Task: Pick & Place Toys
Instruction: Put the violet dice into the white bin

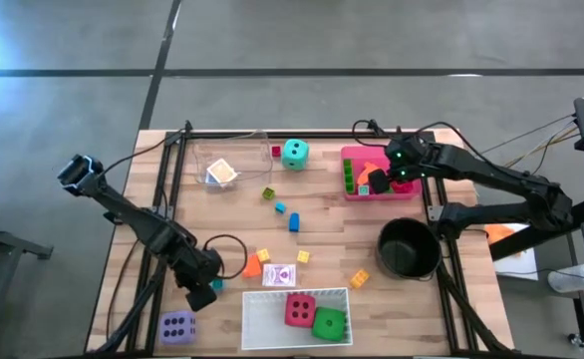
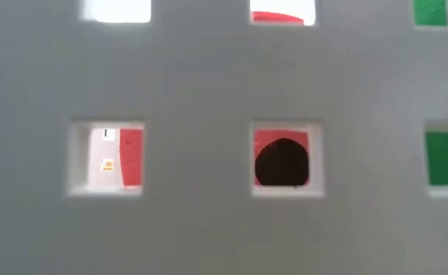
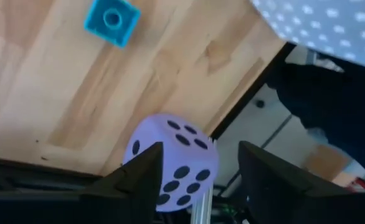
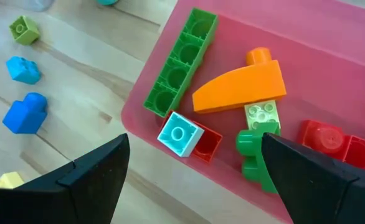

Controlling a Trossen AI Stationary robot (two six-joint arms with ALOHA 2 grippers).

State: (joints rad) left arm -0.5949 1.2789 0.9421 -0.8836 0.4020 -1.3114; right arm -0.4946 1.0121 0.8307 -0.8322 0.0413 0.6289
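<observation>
Right under your left gripper [image 3: 198,177] sits the purple die [image 3: 173,162], at the table's seven o'clock corner, fingers spread either side of it, not touching. A teal block [image 3: 112,20] lies just beyond. At one o'clock your right gripper [image 4: 192,177] hovers with its fingers wide apart over the pink tray [image 4: 332,74], where a light-blue block [image 4: 179,134] rests among green, orange and red ones.

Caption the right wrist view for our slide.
Open right gripper hovers over the pink tray of plastic blocks.
</observation>
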